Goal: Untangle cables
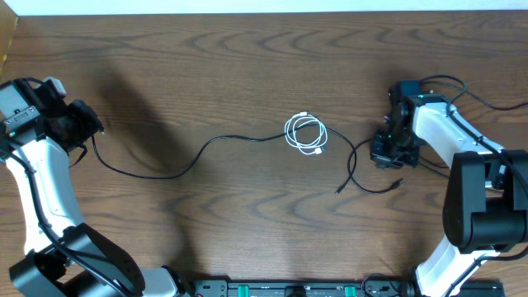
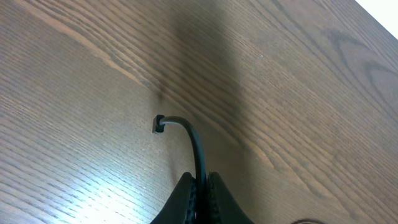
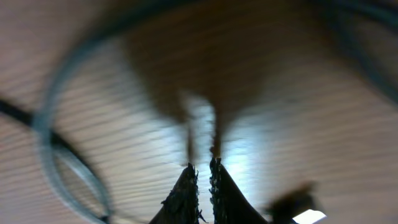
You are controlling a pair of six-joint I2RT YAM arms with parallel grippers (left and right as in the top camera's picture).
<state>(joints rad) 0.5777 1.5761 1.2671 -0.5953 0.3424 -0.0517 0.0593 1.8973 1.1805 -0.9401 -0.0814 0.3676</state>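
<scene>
Left claw (image 2: 200,185) pinching black cable (image 2: 194,140), plug (image 2: 158,124) ahead

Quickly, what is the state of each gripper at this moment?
Left gripper: closed, holding a black cable.
Right gripper: closed; whether it holds anything cannot be told; its wrist view is too blurred.

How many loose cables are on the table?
3. One long black cable runs from the left gripper to mid-table; a coiled white cable lies at the centre; a second black cable curls beside the right gripper. Others may be hidden.
</scene>
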